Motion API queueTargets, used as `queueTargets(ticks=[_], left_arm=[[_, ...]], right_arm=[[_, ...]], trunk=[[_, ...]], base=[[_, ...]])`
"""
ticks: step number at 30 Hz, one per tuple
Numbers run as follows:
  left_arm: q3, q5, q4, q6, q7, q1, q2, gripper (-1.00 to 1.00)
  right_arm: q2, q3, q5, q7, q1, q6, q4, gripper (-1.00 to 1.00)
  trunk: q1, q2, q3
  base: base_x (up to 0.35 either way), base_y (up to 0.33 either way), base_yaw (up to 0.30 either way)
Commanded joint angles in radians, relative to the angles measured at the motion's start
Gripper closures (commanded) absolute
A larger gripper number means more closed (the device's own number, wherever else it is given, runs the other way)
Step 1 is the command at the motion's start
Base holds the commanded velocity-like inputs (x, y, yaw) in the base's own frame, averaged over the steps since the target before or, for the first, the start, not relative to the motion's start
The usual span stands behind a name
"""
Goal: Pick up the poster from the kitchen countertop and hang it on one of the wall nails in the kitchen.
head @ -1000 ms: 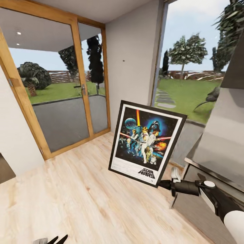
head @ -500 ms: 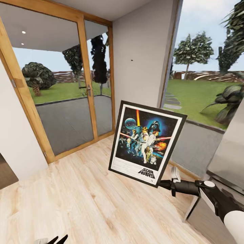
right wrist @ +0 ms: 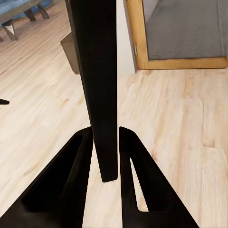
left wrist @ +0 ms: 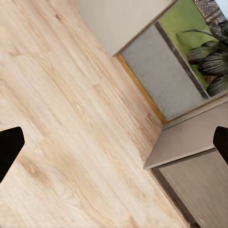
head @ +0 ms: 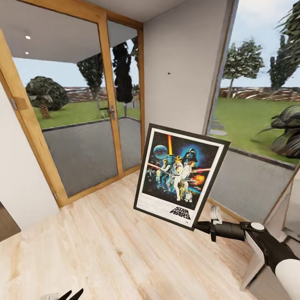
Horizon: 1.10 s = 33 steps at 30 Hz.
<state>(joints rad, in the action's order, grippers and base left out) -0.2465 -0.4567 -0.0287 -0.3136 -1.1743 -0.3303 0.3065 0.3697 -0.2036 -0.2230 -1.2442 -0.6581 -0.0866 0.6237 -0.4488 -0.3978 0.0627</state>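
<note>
Black-framed poster (head: 180, 176) was held off the floor by the right gripper (head: 203, 227), clamped at its lower right corner.

Long axis ran near upright, top tilted to the right; printed face was toward the head camera, logo at the bottom. Right wrist view showed the frame edge-on as a dark slab (right wrist: 97, 85) between closed fingers (right wrist: 76, 175). Left gripper (left wrist: 114, 145) was spread wide, tips cut off at the frame edges, over pale wood-grain floor (head: 104, 250). Nail (head: 168, 73) was a small dark dot on the matte grey wall (head: 183, 50).
</note>
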Motion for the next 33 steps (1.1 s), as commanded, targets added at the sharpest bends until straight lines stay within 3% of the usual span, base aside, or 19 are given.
queueTargets(ticks=[1, 12, 33], left_arm=[[-0.008, 0.007, 0.001, -0.005, -0.002, -0.001, 0.000, -1.00], [-0.007, 0.007, 0.001, -0.005, -0.002, -0.001, -0.001, -1.00], [-0.007, 0.007, 0.001, -0.005, -0.002, -0.001, -0.001, -1.00]], right_arm=[[0.001, -0.007, -0.007, 0.000, -0.002, -0.007, -0.001, 1.00], [0.001, -0.007, -0.007, 0.000, -0.002, -0.007, -0.001, 1.00], [0.001, -0.007, -0.007, 0.000, -0.002, -0.007, -0.001, 1.00]], trunk=[[-0.001, -0.002, 0.002], [-0.001, -0.002, 0.002], [-0.001, -0.002, 0.002]], base=[[0.305, 0.222, 0.000], [0.298, 0.230, -0.046], [0.289, 0.238, -0.271]])
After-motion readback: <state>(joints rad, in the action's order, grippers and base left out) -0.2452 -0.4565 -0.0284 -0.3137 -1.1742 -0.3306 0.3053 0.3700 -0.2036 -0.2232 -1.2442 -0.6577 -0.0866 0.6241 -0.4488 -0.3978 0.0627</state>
